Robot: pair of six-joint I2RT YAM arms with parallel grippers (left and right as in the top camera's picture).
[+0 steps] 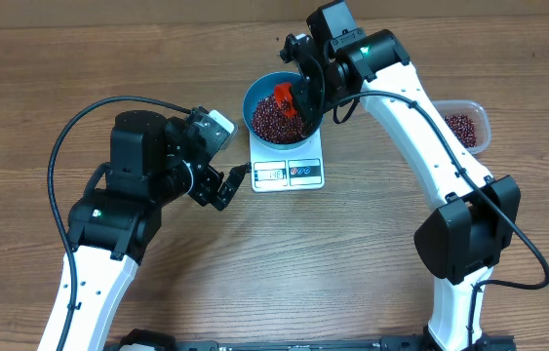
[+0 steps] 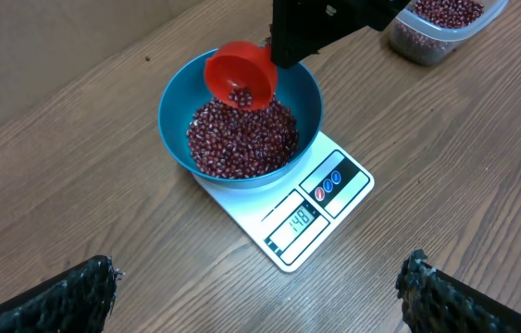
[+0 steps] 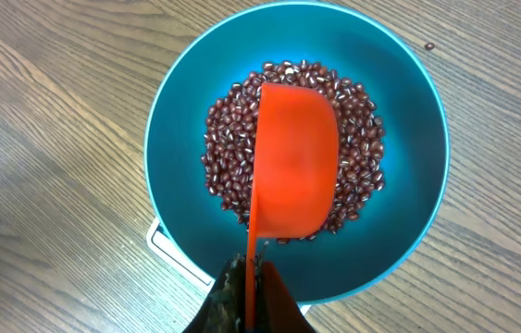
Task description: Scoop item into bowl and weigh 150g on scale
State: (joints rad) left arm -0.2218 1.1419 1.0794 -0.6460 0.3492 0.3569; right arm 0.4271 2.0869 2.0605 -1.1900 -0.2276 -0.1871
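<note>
1. The tabletop (image 1: 79,58) is brown wood. It lies under both sets of fingers.
2. The scale (image 2: 357,180) is flat and white. It sits on the tabletop just in front of the left fingers (image 1: 223,185) and under the right fingers (image 3: 253,301). Its little window faces the robot's base.
3. The bowl (image 2: 172,120) is round and blue. It stands on the scale, right below the right fingers.
4. A clear tub (image 2: 427,42) sits on the tabletop, well away from the left fingers, past the bowl. It has beans in it too.
5. The left fingers are spread wide apart. They hold nothing and touch nothing.
6. The right fingers are pinched tight on the handle of a red scoop (image 2: 240,76).
7. The scoop sticks out ahead of the right fingers, over the middle of the bowl. It is tipped on its side, with a few beans inside.
8. The beans (image 2: 241,139) are tiny and dark red. They make a heap in the bottom of the bowl, under the scoop.
</note>
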